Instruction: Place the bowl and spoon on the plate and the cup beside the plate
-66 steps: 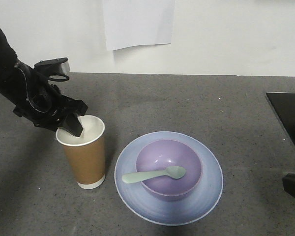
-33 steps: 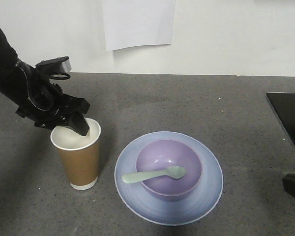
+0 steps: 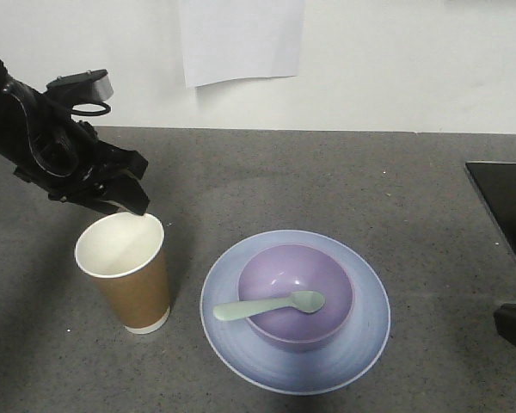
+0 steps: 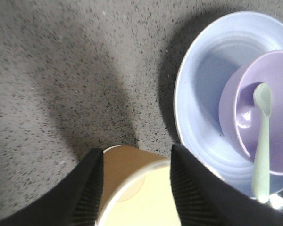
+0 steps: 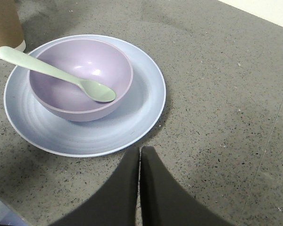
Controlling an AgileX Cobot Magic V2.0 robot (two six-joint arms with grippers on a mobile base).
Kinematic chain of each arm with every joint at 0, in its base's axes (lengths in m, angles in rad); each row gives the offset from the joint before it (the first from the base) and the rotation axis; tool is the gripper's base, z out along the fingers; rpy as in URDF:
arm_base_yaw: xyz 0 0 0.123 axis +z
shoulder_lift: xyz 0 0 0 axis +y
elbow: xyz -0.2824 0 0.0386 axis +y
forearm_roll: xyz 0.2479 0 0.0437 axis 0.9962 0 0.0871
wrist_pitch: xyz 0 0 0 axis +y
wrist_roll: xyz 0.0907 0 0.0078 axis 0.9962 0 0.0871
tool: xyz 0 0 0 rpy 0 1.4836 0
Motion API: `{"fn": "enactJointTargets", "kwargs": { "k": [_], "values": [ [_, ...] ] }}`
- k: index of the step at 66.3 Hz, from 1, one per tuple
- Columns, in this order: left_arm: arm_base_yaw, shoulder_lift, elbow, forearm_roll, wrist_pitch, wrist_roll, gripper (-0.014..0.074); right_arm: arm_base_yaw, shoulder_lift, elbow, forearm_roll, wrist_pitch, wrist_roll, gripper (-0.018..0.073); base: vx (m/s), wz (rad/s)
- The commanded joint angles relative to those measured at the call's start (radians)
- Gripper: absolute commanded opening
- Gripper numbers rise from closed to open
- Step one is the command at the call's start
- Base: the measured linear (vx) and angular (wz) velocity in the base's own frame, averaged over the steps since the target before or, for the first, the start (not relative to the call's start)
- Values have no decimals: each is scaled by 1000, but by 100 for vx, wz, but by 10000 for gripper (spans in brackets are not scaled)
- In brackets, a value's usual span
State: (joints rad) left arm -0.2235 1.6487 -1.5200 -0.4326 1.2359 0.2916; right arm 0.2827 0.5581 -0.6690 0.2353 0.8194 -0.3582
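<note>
Surface [image 3: 327,172]: dark grey speckled stone-look top, running back to a plain white wall [image 3: 396,60] w/ one white paper sheet [image 3: 241,39] stuck on it; a black flat panel [image 3: 507,206] shows at the right edge of the front view. Count: 1 round shallow pale blue plate [image 3: 365,344], 1 round matte lavender plastic bowl [image 3: 284,275], 1 small mint-green plastic spoon [image 3: 271,305], 1 tall brown kraft paper cup w/ white inside and white base [image 3: 125,271]. Bowl sits on the plate, roughly centred. Spoon lies across the bowl, long axis near horizontal in the front view: scoop inside the bowl toward the right, handle end out over the bowl's left rim, pointing at the cup. Cup upright on the surface, mouth up, just left of the plate, not touching it. Left end effector [image 3: 131,206] hangs just above the cup's far rim, fingers [image 4: 87,193] spread apart, gripping nothing. Right end effector [image 5: 140,188] held well above the surface, off to the right of the plate, fingers pressed together, empty.
</note>
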Motion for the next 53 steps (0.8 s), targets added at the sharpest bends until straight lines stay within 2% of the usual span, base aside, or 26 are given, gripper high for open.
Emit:
{"fn": "enactJointTargets", "kwargs": {
  "k": [1,15,27,37,47,53],
  "values": [
    [-1,-65,-32,-6,15,-9,331,-5,4,-26,9,-60,-6,-4,0,0],
    [-1,-119,-32,36,14,-28,331,-5,4,-26,9,-60,-6,-4,0,0],
    [-1,-201,-32,84,12,-34,295,-5,4,-26,9,-60,-6,-4,0,0],
    [-1,-300,-31,147,-24,-34,176,-5,4,-26,9,-60,-6,-4,0,0],
    [-1,-432,-31,229,-117,-62,-10,-5,4,-26,9,-60,-6,-4,0,0],
    [-1,-505,-31,278,-159,-67,-8,-5,4,-26,9,-60,-6,-4,0,0]
  ]
}}
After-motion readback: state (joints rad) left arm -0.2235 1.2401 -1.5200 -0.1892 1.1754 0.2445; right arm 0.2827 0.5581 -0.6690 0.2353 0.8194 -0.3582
